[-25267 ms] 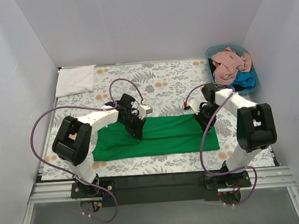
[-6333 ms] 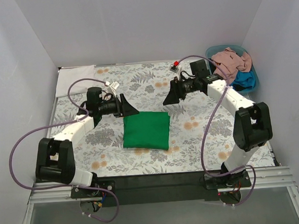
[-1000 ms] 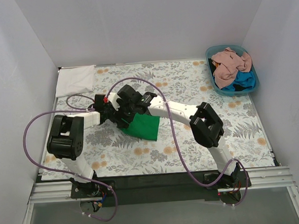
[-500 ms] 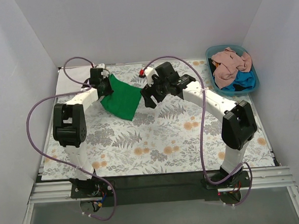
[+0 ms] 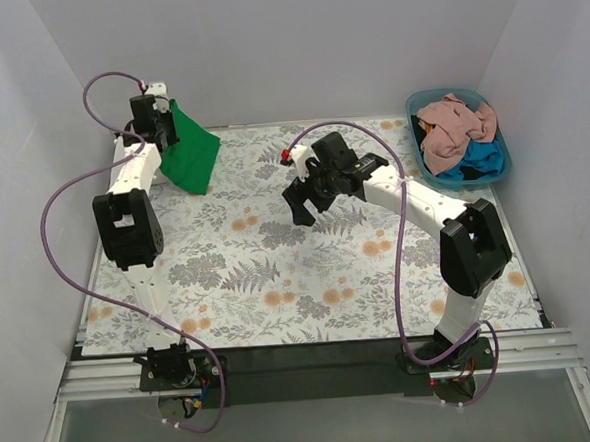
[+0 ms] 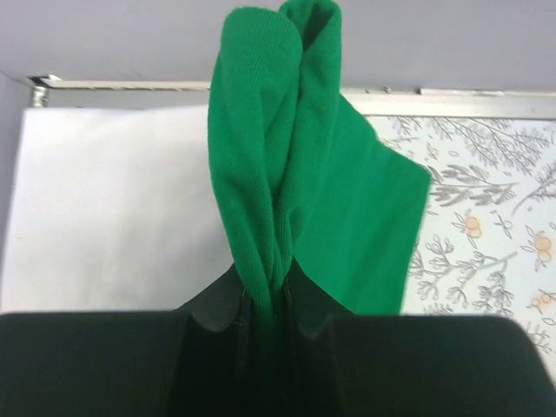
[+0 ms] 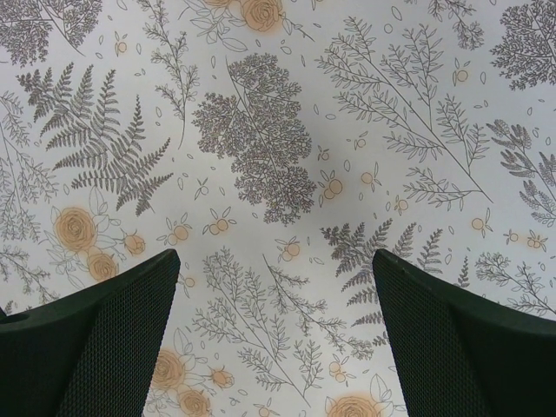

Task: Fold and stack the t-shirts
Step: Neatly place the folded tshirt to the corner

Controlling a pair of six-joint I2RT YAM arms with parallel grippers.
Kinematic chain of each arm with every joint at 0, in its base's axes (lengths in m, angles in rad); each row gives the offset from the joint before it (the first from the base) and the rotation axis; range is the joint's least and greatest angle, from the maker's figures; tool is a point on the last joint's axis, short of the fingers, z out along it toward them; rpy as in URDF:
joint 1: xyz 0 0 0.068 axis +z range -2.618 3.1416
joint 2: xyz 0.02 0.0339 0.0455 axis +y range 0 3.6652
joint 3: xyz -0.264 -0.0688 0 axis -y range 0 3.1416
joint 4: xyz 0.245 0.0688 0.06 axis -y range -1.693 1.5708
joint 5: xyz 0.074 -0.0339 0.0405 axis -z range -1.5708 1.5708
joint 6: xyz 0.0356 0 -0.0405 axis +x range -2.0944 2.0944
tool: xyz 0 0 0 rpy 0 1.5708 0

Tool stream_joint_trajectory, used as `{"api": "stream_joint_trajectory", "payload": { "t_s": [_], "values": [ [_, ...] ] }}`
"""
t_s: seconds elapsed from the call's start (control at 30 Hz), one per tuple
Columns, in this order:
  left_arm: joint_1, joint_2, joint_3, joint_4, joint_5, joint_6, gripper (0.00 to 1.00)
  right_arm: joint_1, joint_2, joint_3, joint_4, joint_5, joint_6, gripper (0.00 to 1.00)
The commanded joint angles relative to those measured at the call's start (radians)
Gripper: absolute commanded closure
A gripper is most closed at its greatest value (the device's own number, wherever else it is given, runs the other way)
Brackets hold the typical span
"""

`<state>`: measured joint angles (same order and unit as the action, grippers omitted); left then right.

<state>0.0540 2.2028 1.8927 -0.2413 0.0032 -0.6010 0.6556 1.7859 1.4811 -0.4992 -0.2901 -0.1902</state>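
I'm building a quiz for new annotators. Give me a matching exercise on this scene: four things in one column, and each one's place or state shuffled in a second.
Things
1. bright green cloth t-shirt
2. crumpled salmon-pink cloth t-shirt
3. right gripper
4. flat white cloth shirt

Places or states
A. open above the floral-patterned table covering
B. in the blue plastic tub
C. lying at the table's far left corner
D. pinched in the left gripper, hanging

Pairs: 1-D, 2-B, 3-A, 4-C

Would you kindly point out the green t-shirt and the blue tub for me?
green t-shirt [image 5: 191,152]: top external view, middle of the hanging cloth.
blue tub [image 5: 411,109]: top external view, its left rim.
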Motion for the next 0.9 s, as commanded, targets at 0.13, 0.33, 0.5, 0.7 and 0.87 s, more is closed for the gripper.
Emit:
{"api": "stream_joint_trajectory", "payload": {
  "t_s": [0.13, 0.33, 0.5, 0.7, 0.87],
  "values": [
    [0.014, -0.048, 0.097, -0.003, 0.057, 0.078, 1.0, -0.007, -0.045, 0.002, 0.01, -0.02, -0.011, 0.02],
    [0.014, -0.083, 0.127, -0.004, 0.047, 0.086, 1.0, -0.005, -0.043, 0.001, 0.008, -0.018, -0.009, 0.02],
    [0.012, -0.1, 0.17, -0.016, 0.055, 0.083, 1.0, -0.007, -0.042, -0.001, 0.01, -0.017, -0.009, 0.02],
    [0.014, -0.136, 0.178, -0.026, 0.061, 0.078, 1.0, -0.005, -0.031, 0.001, 0.008, -0.02, -0.009, 0.02],
    [0.014, -0.149, 0.17, -0.027, 0.072, 0.079, 1.0, -0.005, -0.017, 0.013, 0.008, -0.024, -0.003, 0.02]
  ]
}}
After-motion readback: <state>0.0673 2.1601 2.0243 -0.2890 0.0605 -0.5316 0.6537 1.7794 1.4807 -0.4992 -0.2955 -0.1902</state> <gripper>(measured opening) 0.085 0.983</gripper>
